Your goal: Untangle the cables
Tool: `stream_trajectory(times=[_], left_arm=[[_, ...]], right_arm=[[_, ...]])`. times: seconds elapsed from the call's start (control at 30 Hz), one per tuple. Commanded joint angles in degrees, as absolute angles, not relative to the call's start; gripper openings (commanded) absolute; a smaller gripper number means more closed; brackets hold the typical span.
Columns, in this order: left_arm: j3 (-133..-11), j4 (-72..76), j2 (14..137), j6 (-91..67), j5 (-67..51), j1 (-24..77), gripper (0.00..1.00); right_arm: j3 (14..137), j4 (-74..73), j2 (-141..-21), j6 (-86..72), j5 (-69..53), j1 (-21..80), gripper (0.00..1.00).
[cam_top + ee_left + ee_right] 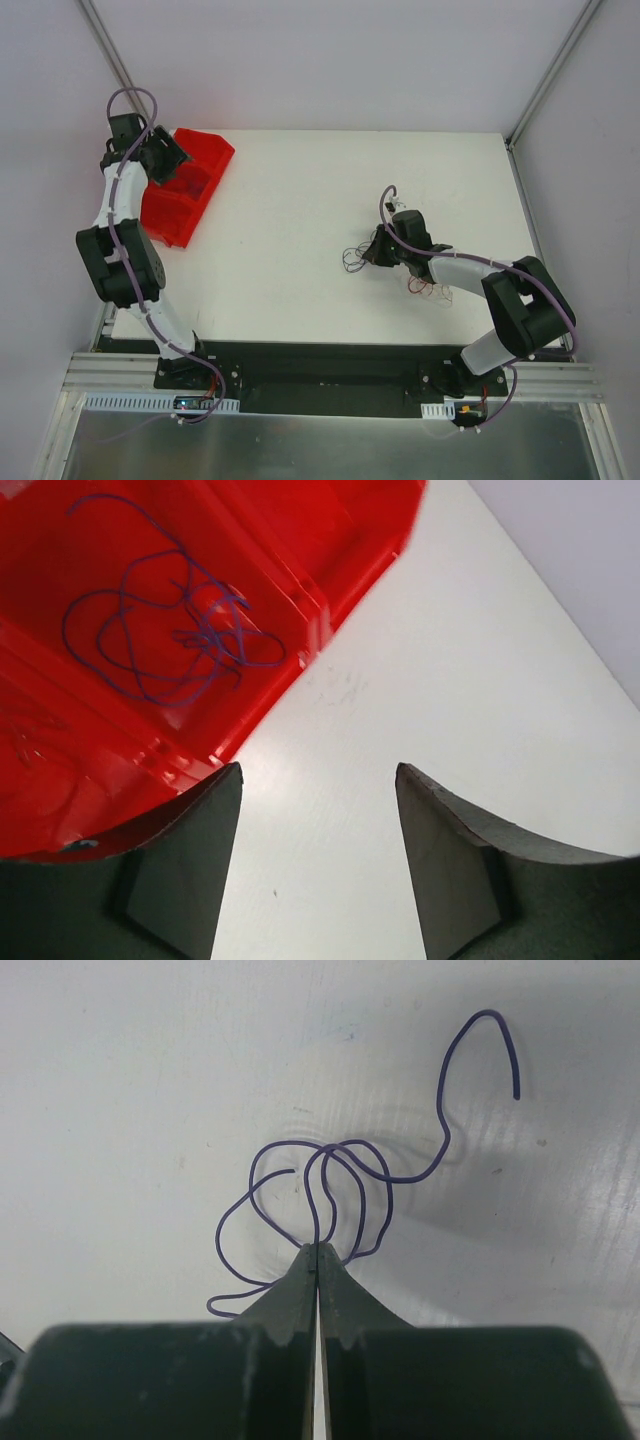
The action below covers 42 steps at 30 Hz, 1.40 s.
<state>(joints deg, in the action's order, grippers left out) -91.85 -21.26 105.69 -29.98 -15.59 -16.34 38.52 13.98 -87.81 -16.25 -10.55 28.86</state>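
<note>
Purple cable (400,1178): one hair-thin wire with several loose loops. It lies on the bench (300,200) at the middle right of the top view, a little apart from the other wires.
Right claw (317,1250): closed tight on a loop of the purple cable, with no gap between the tips.
Red cables (428,288): a small bunch of curls just below and to the right of the right claw in the top view, partly under the arm. They are too thin to tell whether they are knotted, or whether pale wires are mixed in.
Cable in the bin (175,630): a blue-purple wire curled on itself. It rests alone in one compartment of the red bin (340,550), at the upper left of the left wrist view.
Left claw (318,780): wide apart and holding nothing, above the red bin.
Done: as I judge it, one wire is already sorted away and a second is separate and gripped.
Left to do: probably to carry the purple cable to the bin, then to pull the red bunch apart wire by wire.
Surface: white and matt with faint scuffs. It gives good contrast for such thin wires.
Room: plain pale walls (320,60) close the bench on three sides, with slim metal posts (558,65) in the corners. A metal rail (105,375) runs along the bottom of the top view.
</note>
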Motion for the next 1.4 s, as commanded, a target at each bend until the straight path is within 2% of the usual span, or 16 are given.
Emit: stream_trajectory(times=[0.0,0.27,0.5,0.6,0.7,0.93,1.03,1.1,1.17,1.27,1.33,1.37], left_arm=[[-82.74,-17.07,93.8,-29.97,-21.17,-14.68,0.62],[-57.59,-9.5,76.4,-28.3,-27.59,-1.61,0.65],[-43.78,-0.89,71.45,-27.25,-34.44,16.41,0.71],[-40.62,3.58,72.86,-28.21,-34.28,23.88,0.72],[-38.5,10.44,76.19,-30.49,-36.03,29.08,0.67],[-43.76,10.81,84.89,-30.94,-33.84,35.15,0.63],[-46.05,9.15,87.97,-31.38,-31.73,35.77,0.52],[-47.37,7.65,90.08,-31.64,-31.2,35.77,0.41],[-48.25,5.98,91.23,-31.73,-30.24,35.77,0.22],[-48.52,4.31,90.97,-31.03,-28.74,35.77,0.02],[-48.69,3.08,90.53,-30.15,-28.39,35.77,0.0],[-48.87,2.47,90.18,-29.36,-28.3,35.77,0.0]], right_arm=[[38.85,15.91,-87.19,-16.17,-11.51,28.65,0.0],[37.88,19.68,-85.61,-14.33,-16.16,29.44,0.01],[38.41,23.37,-86.22,-13.18,-20.82,31.99,0.0],[38.41,25.31,-86.22,-12.57,-23.37,33.22,0.0],[38.5,26.71,-86.13,-11.87,-25.22,34.62,0.0],[38.5,27.95,-86.31,-11.16,-26.54,36.12,0.0],[38.32,28.47,-86.05,-11.34,-26.89,36.3,0.0],[38.15,29.09,-85.78,-11.6,-27.16,36.21,0.0],[37.97,29.35,-85.61,-11.52,-27.16,36.21,0.0],[37.44,29.53,-84.82,-11.16,-26.55,36.21,0.01],[37.0,29.53,-84.2,-10.55,-25.93,36.3,0.04],[36.65,29.53,-83.85,-10.2,-25.41,36.21,0.1]])
